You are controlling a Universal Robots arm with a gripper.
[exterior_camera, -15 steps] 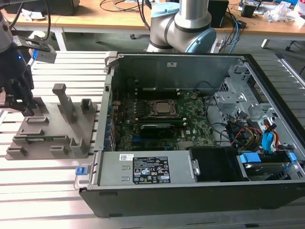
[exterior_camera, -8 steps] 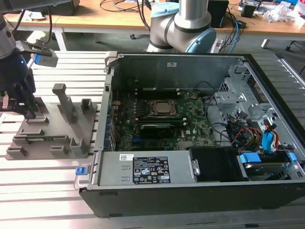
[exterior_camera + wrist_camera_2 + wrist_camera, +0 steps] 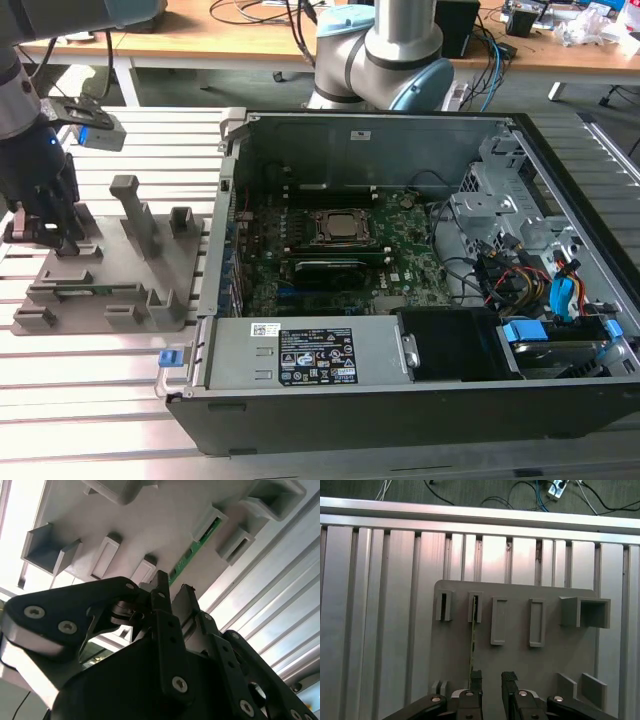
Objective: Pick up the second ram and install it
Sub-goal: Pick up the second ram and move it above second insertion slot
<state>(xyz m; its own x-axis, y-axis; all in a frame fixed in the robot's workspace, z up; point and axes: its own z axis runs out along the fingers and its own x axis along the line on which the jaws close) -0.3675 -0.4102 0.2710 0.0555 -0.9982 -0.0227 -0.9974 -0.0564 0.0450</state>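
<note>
While the gripper (image 3: 45, 232) hangs low over the grey fixture (image 3: 110, 295) at the exterior view's left, its jaws stand parted by a modest gap and grip nothing. In the first wrist view the gripper (image 3: 492, 680) points down at the fixture (image 3: 545, 670). The second ram (image 3: 472, 640) stands on edge in it as a thin green stick. One end sits in a slotted post (image 3: 475, 607), and the other reaches to the nearer finger (image 3: 476, 677). The stick runs in line with that finger rather than into the gap between the two. Whether the finger touches it cannot be told.

In the second wrist view the gripper (image 3: 174, 591) is seen from behind, its tips close above the fixture (image 3: 150, 525). The second ram (image 3: 196, 542) shows as a green edge running from a post toward the fingertips.

The fixture rests on the slatted aluminium table (image 3: 100, 370), just beside the open computer case (image 3: 300, 352) that takes up the middle and right of the exterior view. Inside the case the motherboard (image 3: 400, 270) lies flat, with the CPU socket (image 3: 340, 228) near its middle. Part of another arm stands behind the case, at the upper middle of that frame.
</note>
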